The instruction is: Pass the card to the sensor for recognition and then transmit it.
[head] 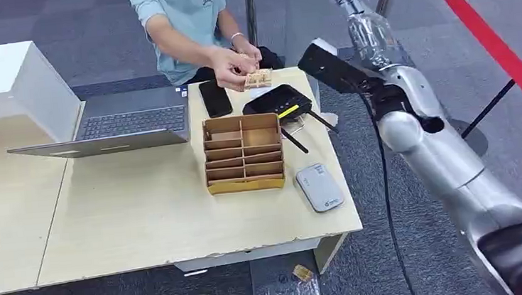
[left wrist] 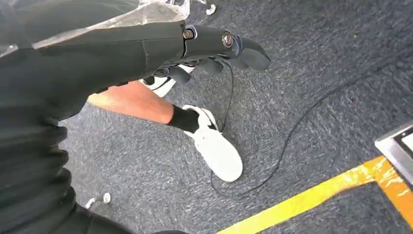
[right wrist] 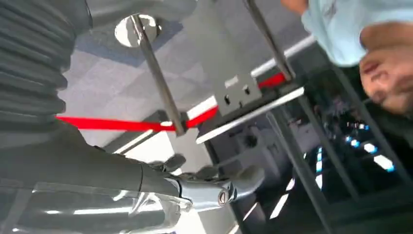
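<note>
No text, brand or number can be read. The flat grey rounded sensor pad (head: 319,186), just right of the brown cardboard divided tray (head: 243,153), bears small marks too blurred to make out, as is the emblem on the person's pale blue T-shirt (head: 182,15).

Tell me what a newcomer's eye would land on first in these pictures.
First, the right hand, raised high beyond the table's far right corner, fingers apart and holding nothing. Next, the person in a light blue shirt at the far edge of the table, handling a small tan object over it. Then the brown cardboard divider tray mid-table, between the open laptop and the grey card reader.
</note>
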`<action>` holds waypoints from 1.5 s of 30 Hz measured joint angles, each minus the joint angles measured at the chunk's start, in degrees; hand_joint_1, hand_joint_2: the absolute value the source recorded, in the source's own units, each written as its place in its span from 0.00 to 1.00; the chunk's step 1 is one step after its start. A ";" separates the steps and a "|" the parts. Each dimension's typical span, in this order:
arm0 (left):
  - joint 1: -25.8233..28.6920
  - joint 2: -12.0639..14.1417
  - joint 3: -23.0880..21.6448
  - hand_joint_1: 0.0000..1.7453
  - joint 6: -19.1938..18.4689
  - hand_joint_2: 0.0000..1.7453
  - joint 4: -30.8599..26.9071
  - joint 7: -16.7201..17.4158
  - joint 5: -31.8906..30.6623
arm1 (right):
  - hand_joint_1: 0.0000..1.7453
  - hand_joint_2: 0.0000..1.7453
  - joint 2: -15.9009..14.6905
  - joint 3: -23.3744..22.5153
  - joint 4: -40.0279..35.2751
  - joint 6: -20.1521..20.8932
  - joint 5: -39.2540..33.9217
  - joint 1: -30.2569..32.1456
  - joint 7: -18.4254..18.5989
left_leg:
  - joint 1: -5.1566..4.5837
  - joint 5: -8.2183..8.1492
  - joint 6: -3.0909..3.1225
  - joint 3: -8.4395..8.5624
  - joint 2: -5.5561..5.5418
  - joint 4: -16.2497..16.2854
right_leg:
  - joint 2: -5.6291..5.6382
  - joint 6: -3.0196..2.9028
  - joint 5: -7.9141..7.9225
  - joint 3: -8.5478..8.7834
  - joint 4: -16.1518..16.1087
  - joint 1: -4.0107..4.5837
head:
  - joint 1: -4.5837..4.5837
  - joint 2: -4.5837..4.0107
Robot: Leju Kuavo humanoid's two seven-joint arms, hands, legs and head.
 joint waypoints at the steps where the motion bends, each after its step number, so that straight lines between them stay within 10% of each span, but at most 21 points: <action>1: -0.10 0.00 -0.24 0.00 -0.18 1.00 0.00 0.29 -0.29 | 0.00 1.00 1.06 1.10 1.78 0.00 0.46 -0.73 -0.68 | 0.02 0.00 0.00 0.00 0.01 0.00 | 0.00 0.00 0.00 0.01 0.00 0.02 | 0.04 0.00; 13: -0.96 0.00 -1.62 0.00 -1.03 1.00 0.00 1.07 -1.55 | 0.05 1.00 15.28 10.87 22.12 0.28 2.43 -4.65 -5.35 | 0.10 0.01 -0.03 0.00 0.00 0.00 | 0.00 -0.02 -0.01 -0.01 -0.02 0.11 | 0.02 0.00; 28: -0.22 0.02 -2.01 0.00 -1.25 1.00 0.00 1.14 -1.62 | 0.05 1.00 19.37 14.34 29.10 0.44 2.45 -5.67 -6.07 | 0.09 0.01 -0.03 0.04 0.02 0.01 | 0.00 -0.02 -0.01 -0.01 -0.06 0.11 | 0.04 0.00; 30: -0.19 0.02 -2.01 0.00 -1.25 1.00 0.00 1.14 -1.62 | 0.27 1.00 19.52 14.63 29.58 0.42 2.43 -5.73 -6.07 | 0.09 0.01 -0.03 0.05 0.02 0.01 | 0.00 -0.02 -0.01 -0.01 -0.06 0.11 | 0.04 0.00; 31: -0.19 0.02 -2.01 0.00 -1.25 1.00 0.00 1.14 -1.62 | 0.82 1.00 19.59 14.73 29.75 0.42 2.45 -5.74 -6.07 | 0.09 0.01 -0.03 0.05 0.02 0.01 | 0.00 -0.02 -0.01 0.00 -0.06 0.11 | 0.02 0.00; 33: -0.17 0.02 -2.01 0.00 -1.25 1.00 0.00 1.14 -1.64 | 1.00 1.00 19.67 14.91 30.10 0.39 2.45 -5.77 -6.29 | 0.09 0.01 -0.03 0.05 0.02 0.01 | 0.00 -0.02 -0.01 0.00 -0.06 0.11 | 0.04 0.00; 45: -0.13 0.02 -2.03 0.00 -1.16 1.00 0.00 0.92 -2.12 | 1.00 1.00 19.81 15.04 30.65 -1.01 2.47 -6.02 -6.90 | 0.09 0.01 -0.03 0.06 0.03 0.02 | 0.01 -0.02 -0.01 0.00 -0.06 0.10 | 0.02 0.00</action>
